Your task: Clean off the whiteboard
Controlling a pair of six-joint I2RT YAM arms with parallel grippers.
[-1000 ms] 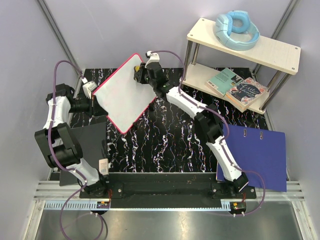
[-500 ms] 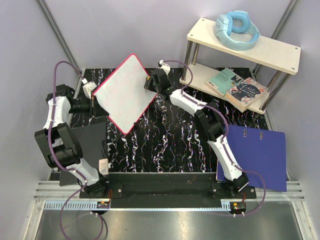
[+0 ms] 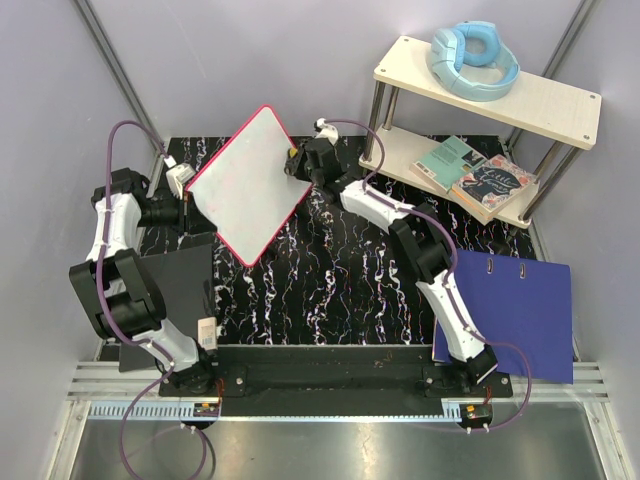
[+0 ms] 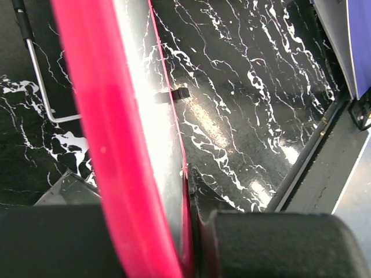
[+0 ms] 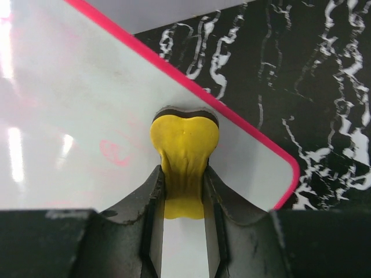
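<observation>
Right gripper (image 5: 184, 174) is clenching a yellow eraser (image 5: 184, 139), now pressing at the whiteboard (image 3: 245, 185) 2 o'clock edge after sliding off its top edge. Left gripper (image 3: 186, 205) is clamping the 9 o'clock corner, holding the board tilted over the tabletop (image 3: 330, 280). Pink smudge (image 5: 116, 152) is lingering, so wiping is likely unfinished.
</observation>
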